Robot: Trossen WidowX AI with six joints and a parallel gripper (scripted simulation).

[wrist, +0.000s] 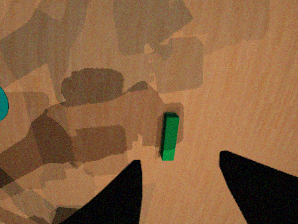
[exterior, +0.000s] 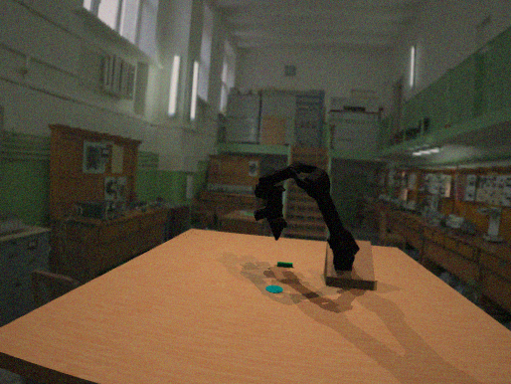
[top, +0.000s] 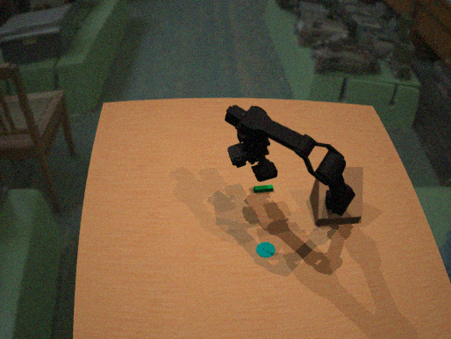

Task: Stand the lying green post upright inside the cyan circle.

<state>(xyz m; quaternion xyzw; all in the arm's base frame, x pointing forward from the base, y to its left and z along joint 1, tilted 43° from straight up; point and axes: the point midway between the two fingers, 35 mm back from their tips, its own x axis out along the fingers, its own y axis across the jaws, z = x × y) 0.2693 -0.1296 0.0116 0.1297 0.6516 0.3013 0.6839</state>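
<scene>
The green post (top: pixel 263 189) (exterior: pixel 284 265) (wrist: pixel 170 136) lies flat on the table, nearer the back than the circle. The cyan circle (top: pixel 266 249) (exterior: pixel 273 289) is flat on the table and bare. Only a sliver of the circle (wrist: pixel 3 104) shows at the left edge of the wrist view. My gripper (top: pixel 251 165) (wrist: pixel 180 161) is open and empty, raised above the table and pointing down. In the wrist view the post lies ahead of the fingertips, its length running roughly along the fingers, between their lines and nearer the left one. The fingers touch nothing.
The arm's base stands on a brown block (top: pixel 355 181) (exterior: pixel 366 259) to the right of the post and circle. Overlapping arm shadows fall across the wooden table (top: pixel 132 272) (exterior: pixel 149 323) around both. A wooden chair (top: pixel 41 105) stands beyond the table's left edge.
</scene>
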